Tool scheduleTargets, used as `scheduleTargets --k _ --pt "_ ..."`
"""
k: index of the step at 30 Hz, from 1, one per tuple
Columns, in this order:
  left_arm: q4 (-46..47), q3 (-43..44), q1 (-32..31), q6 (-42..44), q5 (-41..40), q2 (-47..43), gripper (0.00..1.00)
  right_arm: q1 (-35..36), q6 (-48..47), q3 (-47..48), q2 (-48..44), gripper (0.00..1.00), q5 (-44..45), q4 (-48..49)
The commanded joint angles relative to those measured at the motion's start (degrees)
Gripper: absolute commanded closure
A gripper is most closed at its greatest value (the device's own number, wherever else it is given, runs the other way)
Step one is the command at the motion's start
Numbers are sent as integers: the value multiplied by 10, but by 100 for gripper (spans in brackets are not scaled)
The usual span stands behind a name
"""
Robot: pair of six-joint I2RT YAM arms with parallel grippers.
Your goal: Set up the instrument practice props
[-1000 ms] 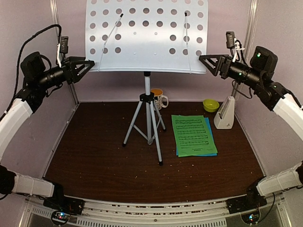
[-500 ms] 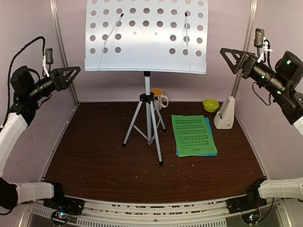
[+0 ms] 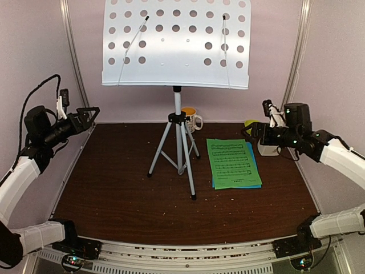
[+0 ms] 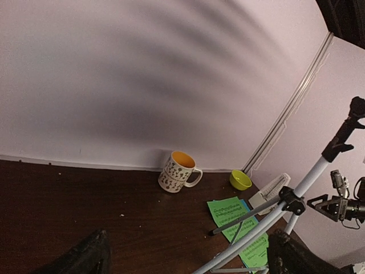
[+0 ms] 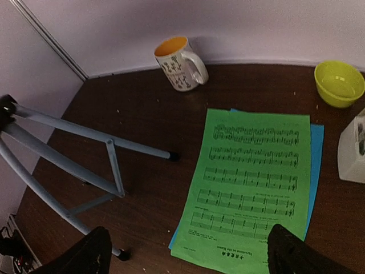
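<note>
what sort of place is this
Probably a robot test cell, not a music room: walled-in table, left arm and right arm bolted at its edge, music stand and music sheets staged.

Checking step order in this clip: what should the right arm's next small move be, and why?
Probably lower the open right pincer toward an edge of the green sheet: it lies flat on the table in front of that pincer, while the music stand holds no pages.

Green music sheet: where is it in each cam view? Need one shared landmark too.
Top external: green music sheet right of centre, right of the tripod.
Left wrist: lower right, crossed by tripod legs.
Right wrist: centre-right, filling much of the frame.
Shared landmark: patterned mug by the back wall.
</note>
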Motion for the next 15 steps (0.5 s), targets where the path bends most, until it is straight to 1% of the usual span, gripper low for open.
scheduleTargets --k 1,5,9,12,15 --pt "-14 -36 -16 31 -40 -24 2 23 33 -26 88 5 19 10" --pt "-19 -64 -36 41 -50 -33 2 40 39 10 184 5 28 19" --pt "-16 -80 -87 50 -83 -31 2 60 40 56 288 7 41 9" --pt "-9 -88 -113 56 -93 -21 3 68 44 85 342 9 35 5" --pt "-4 -96 -121 63 -95 -22 4 72 50 92 374 10 24 20"
